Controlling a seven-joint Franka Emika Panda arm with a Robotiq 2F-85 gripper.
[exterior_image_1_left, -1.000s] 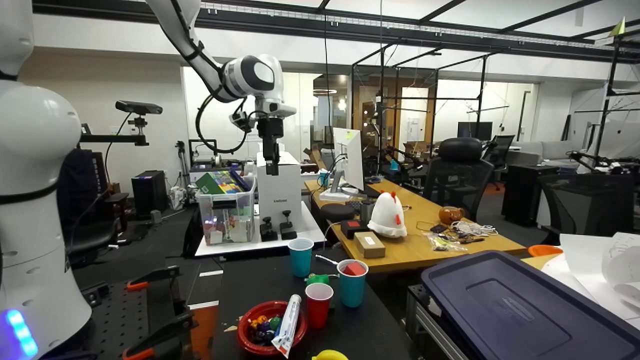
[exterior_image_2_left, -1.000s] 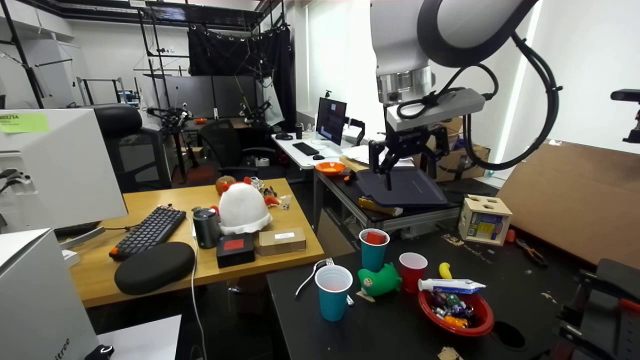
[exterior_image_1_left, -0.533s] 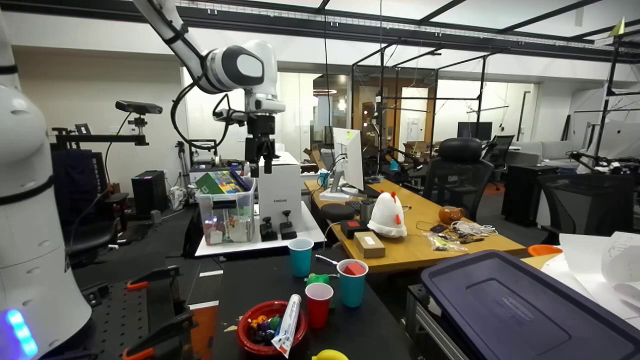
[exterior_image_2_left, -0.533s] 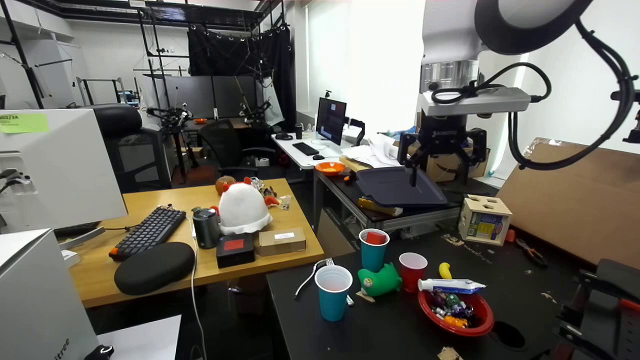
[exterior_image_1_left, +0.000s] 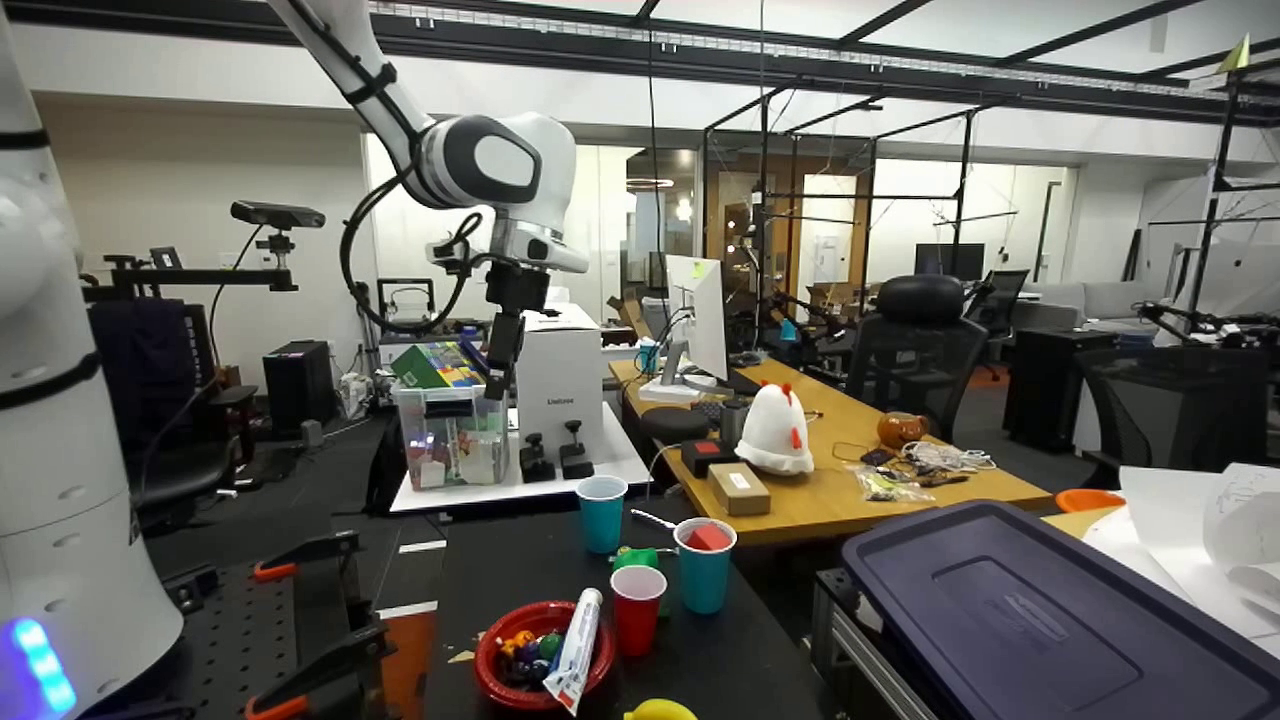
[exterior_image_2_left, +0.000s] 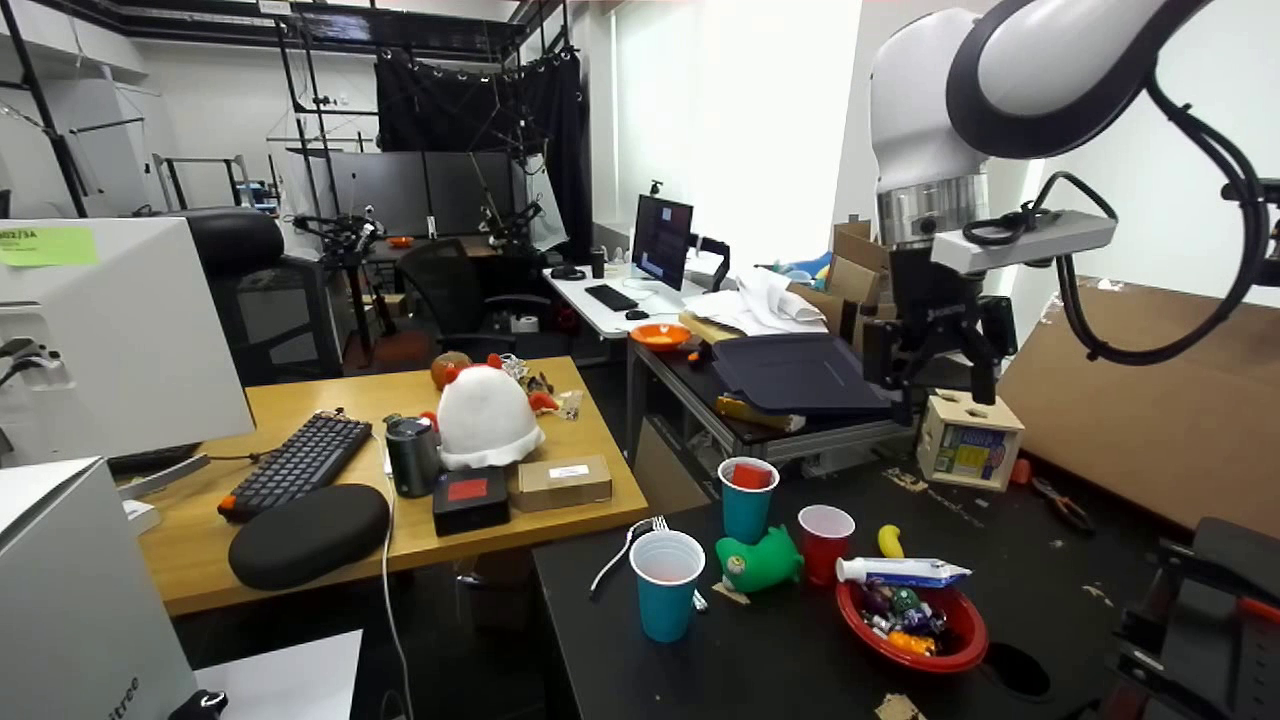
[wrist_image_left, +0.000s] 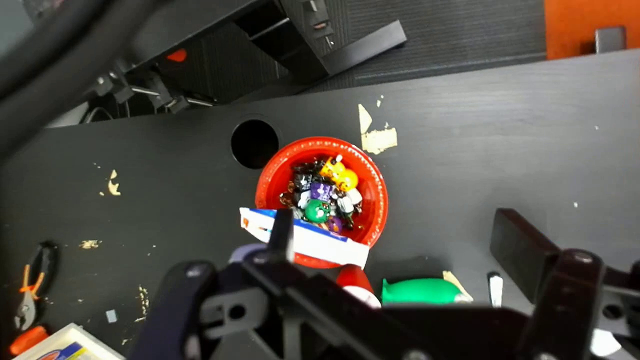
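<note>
In the wrist view, a dark hole (wrist_image_left: 254, 144) sits at ten o'clock from the red bowl (wrist_image_left: 379, 192); a white-and-blue tube (wrist_image_left: 320, 245) lies across the bowl toward seven, a red cup (wrist_image_left: 355, 280) stands at five, a green toy (wrist_image_left: 422, 291) between four and five. The jaws, spread wide, hang high above the tabletop (wrist_image_left: 450, 125).

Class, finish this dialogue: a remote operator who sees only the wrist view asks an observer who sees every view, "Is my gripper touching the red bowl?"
Observer: No; both exterior views show the gripper hanging well higher than the red bowl.
Operator: Anything hidden near the red cup?
Observer: Yes, a yellow banana lies near it.
Operator: Does any cup hold something?
Observer: Yes, a red block sits in a teal cup.
</note>
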